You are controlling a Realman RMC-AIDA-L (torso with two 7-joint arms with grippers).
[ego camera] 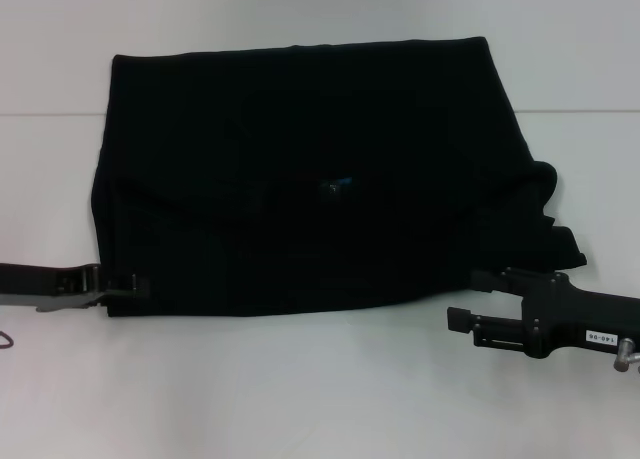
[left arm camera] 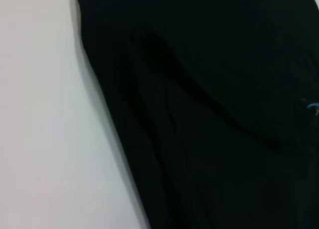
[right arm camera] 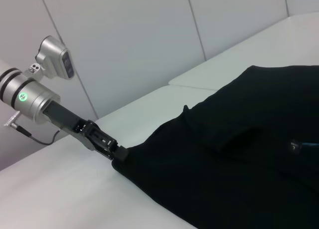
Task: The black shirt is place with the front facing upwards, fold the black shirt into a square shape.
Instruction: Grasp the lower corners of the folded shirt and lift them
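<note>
The black shirt lies on the white table as a wide dark rectangle, with a small blue neck label near its middle. Small printed numbers show on my right gripper. A sleeve is bunched at its right side. My left gripper sits low at the shirt's near-left corner, closing on the cloth edge; the right wrist view shows its tip meeting that corner. My right gripper rests open just off the near-right corner, nothing between its fingers. The left wrist view shows only the shirt, its label and the table.
The white table stretches bare in front of the shirt and to its left. A seam in the table runs behind the shirt. White wall panels stand beyond the table's edge on the left arm's side.
</note>
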